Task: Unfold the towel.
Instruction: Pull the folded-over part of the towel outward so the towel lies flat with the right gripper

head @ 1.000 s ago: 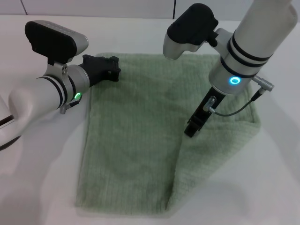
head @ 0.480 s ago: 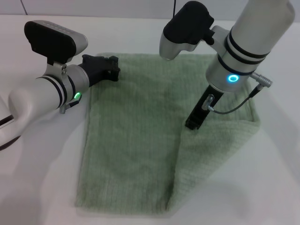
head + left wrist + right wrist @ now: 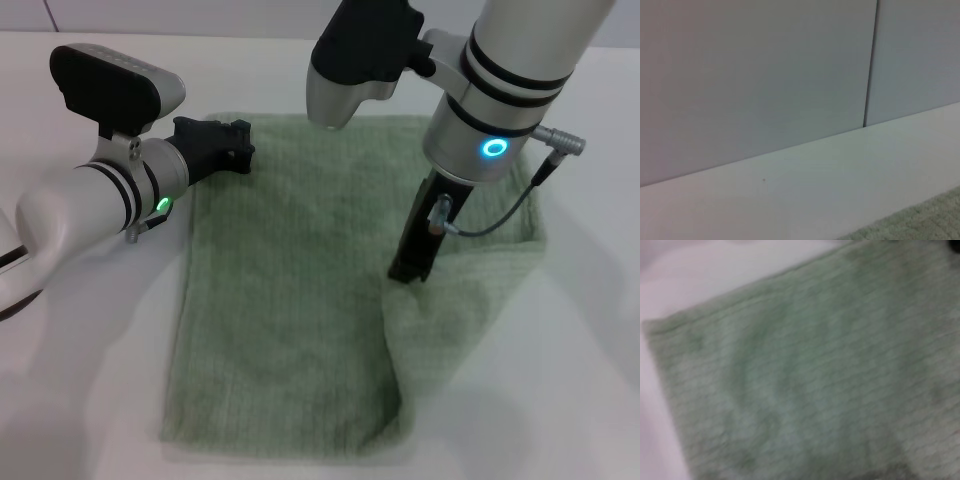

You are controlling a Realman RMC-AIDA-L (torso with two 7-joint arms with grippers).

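Black and slim, the right gripper (image 3: 410, 268) rose above the towel (image 3: 290, 290), clamped on a raised fold along the cloth's right side. That pale green towel lay on the white table (image 3: 80, 400), long axis running near to far. At its far-left corner sat the left gripper (image 3: 236, 145); its opening couldn't be made out.

white table (image 3: 90, 380), pale green towel (image 3: 290, 300) lying on it, right side folded over
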